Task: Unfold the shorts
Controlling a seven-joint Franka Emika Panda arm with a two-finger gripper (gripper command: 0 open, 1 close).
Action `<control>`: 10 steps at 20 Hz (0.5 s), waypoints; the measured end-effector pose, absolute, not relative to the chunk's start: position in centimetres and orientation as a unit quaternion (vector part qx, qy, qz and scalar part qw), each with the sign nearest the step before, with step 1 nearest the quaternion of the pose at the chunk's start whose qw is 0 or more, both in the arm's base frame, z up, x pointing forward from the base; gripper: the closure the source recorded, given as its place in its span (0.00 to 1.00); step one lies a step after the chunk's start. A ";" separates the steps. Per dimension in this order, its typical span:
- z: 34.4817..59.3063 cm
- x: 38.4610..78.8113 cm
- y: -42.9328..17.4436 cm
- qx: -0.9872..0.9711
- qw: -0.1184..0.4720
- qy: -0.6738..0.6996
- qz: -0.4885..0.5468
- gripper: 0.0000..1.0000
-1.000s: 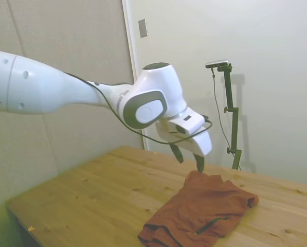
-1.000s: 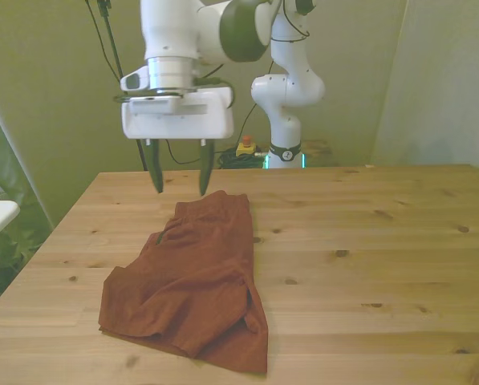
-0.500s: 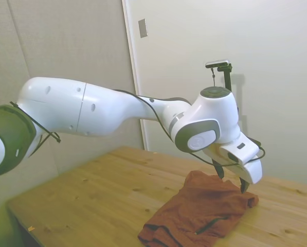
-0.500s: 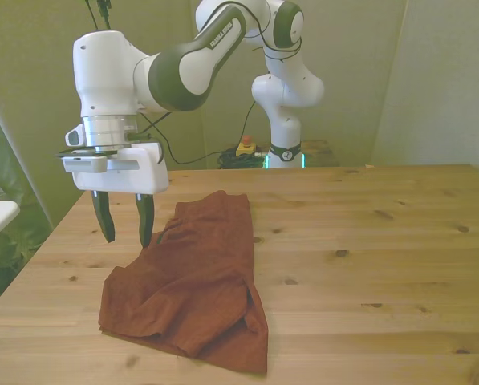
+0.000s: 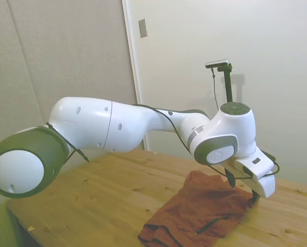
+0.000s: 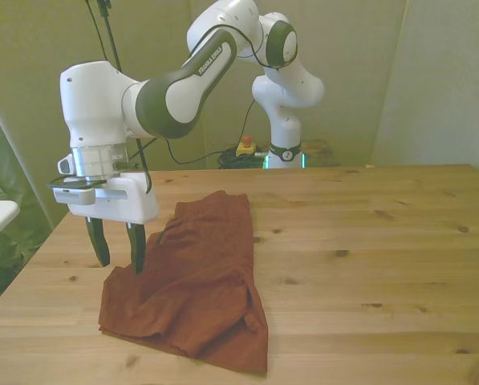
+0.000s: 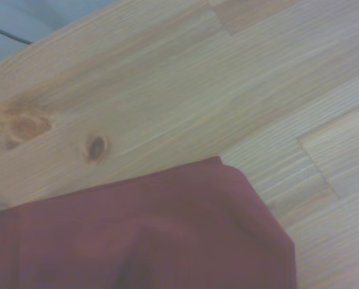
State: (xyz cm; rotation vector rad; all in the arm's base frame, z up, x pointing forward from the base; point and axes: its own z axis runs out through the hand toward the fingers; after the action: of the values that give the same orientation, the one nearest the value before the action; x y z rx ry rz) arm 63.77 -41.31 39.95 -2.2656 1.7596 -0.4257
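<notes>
Dark fingers [image 6: 102,245] hang spread apart from the white body of the end effector [image 6: 119,258], pointing down at a tilt with nothing between them. In the front view we see one fingertip over bare wood and the other just at the edge of the shorts [image 6: 195,277], on the front view's left side of the cloth; whether that tip touches the fabric we cannot tell. From the side view the end effector [image 5: 241,188] sits low over the far corner of the shorts [image 5: 202,213], its fingers partly hidden behind the white housing.

Looking through the wrist view, we find a rounded corner of the rust-red shorts [image 7: 155,235] lying flat on pale planks of the worktop [image 7: 167,90], with a dark knot in the wood close by (the picture is soft, so finer detail is lost).

Moving outward, the shorts lie folded and rumpled on the worktop [image 6: 367,241], toward the front view's left and near the front edge. They narrow toward the far end and bunch into thicker folds at the near end. In the side view a dark strip of trim [image 5: 209,225] runs across the near part of the cloth. A white arm [image 6: 175,88] arches from its base behind the worktop over to the end effector.
</notes>
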 end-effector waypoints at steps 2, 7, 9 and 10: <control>39.4 63.9 -41.8 -0.774 0.122 0.605 -0.141 1.00; 38.6 65.2 -41.5 -0.775 0.129 0.604 -0.132 1.00; 38.1 65.7 -41.2 -0.777 0.131 0.602 -0.129 1.00; 38.0 65.9 -41.0 -0.777 0.131 0.602 -0.128 1.00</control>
State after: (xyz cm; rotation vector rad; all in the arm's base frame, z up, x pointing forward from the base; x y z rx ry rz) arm 65.91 -41.03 37.98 -2.2565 1.7482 -0.3714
